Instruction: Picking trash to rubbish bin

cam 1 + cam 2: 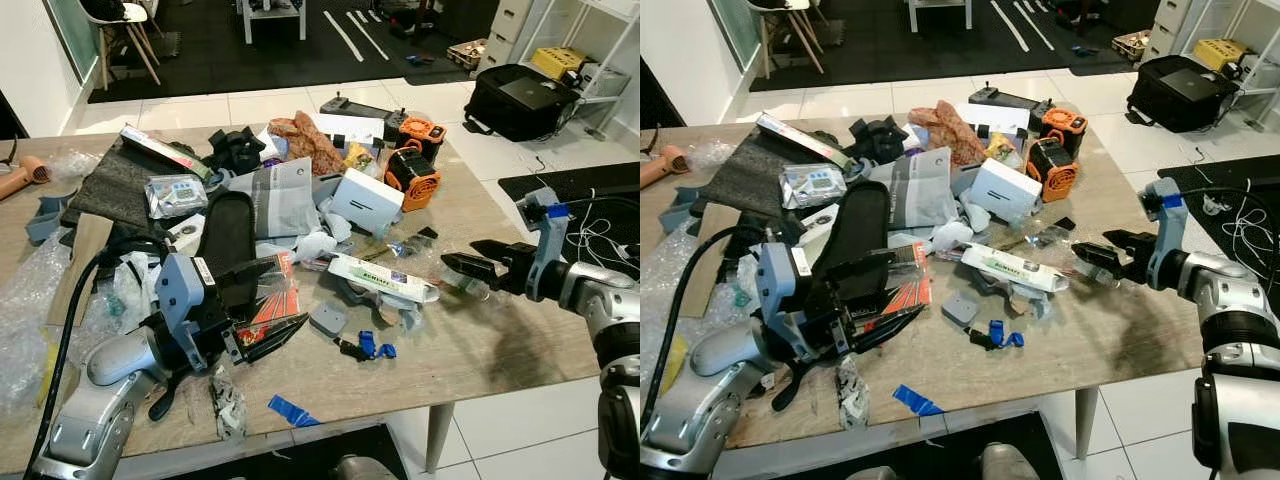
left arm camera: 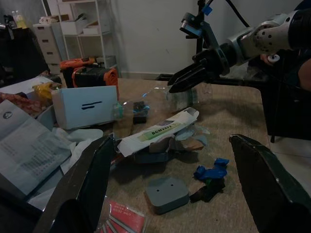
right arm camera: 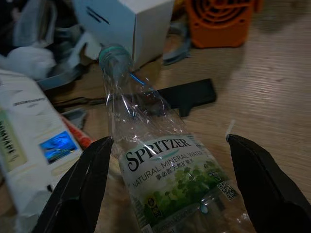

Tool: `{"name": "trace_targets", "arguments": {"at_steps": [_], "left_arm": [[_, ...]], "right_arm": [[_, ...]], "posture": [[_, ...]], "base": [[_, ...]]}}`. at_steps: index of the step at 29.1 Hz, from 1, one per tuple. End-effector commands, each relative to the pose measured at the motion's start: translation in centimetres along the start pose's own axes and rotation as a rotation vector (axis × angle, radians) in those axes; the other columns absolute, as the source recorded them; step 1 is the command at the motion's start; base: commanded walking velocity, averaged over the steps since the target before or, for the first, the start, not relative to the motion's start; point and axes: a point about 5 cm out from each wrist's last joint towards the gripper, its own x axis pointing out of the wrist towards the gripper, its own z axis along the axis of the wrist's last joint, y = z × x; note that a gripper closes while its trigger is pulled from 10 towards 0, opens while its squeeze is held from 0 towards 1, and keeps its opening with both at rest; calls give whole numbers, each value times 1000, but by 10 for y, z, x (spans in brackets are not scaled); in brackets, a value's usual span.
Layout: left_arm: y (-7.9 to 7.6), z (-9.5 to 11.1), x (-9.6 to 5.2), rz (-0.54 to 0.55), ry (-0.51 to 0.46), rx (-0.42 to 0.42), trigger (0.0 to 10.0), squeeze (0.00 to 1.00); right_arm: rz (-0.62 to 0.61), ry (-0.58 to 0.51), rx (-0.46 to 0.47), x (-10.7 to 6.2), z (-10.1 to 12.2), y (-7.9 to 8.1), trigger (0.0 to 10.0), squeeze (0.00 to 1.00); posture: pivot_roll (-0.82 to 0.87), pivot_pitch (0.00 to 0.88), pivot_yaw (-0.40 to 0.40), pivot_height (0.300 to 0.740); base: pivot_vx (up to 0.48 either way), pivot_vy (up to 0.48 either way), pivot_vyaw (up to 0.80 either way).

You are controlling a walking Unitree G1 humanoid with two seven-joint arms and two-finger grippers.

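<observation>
**Right gripper lines up on an empty water bottle**

On a cluttered wooden table (image 1: 480, 350), the right gripper (image 1: 462, 268) reaches in from the robot's right side toward a crushed clear plastic bottle (image 3: 165, 170). The bottle lies on its side near the table's right edge, cap pointing toward a white box (image 1: 366, 203), with a flat white carton (image 1: 382, 279) just beside it. In the right wrist view the two black fingers stand spread wide, one on each side of the labelled body, gripping nothing yet. The left gripper (image 1: 262, 315) hovers over a red packet (image 1: 270, 305), fingers apart and empty.

The step in hand appears to be the approach to grasp. Next the fingers likely need to lower around the bottle and close gently, since thin plastic may buckle or slip. No rubbish bin can be made out.
</observation>
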Motion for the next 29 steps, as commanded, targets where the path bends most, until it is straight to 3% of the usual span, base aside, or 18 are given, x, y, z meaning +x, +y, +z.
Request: {"name": "trace_targets", "arguments": {"at_steps": [1,10,22,23,29], "left_arm": [[-2,-1,-1,-10,11,-5,10000,0],[-3,-2,-1,-13,13,-8,10000,0],[-4,-2,0,-15,14,-10,10000,0],[-4,-2,0,-15,15,-9,10000,0],[-4,-2,1,-18,16,-10,10000,0]], "right_arm": [[-22,75,31,1,-15,0,10000,0],[-75,289,68,-4,-40,-3,10000,0],[-101,340,131,-3,-44,-2,10000,0],[-106,346,142,-3,-45,-2,0,0],[-113,350,160,-3,-47,-2,0,0]], "posture": [[-54,0,-10,740],[-54,0,-10,740],[-57,0,-12,740],[-57,0,-12,740],[-57,0,-12,740]], "base": [[0,0,0],[0,0,0],[0,0,0],[0,0,0],[0,0,0]]}}
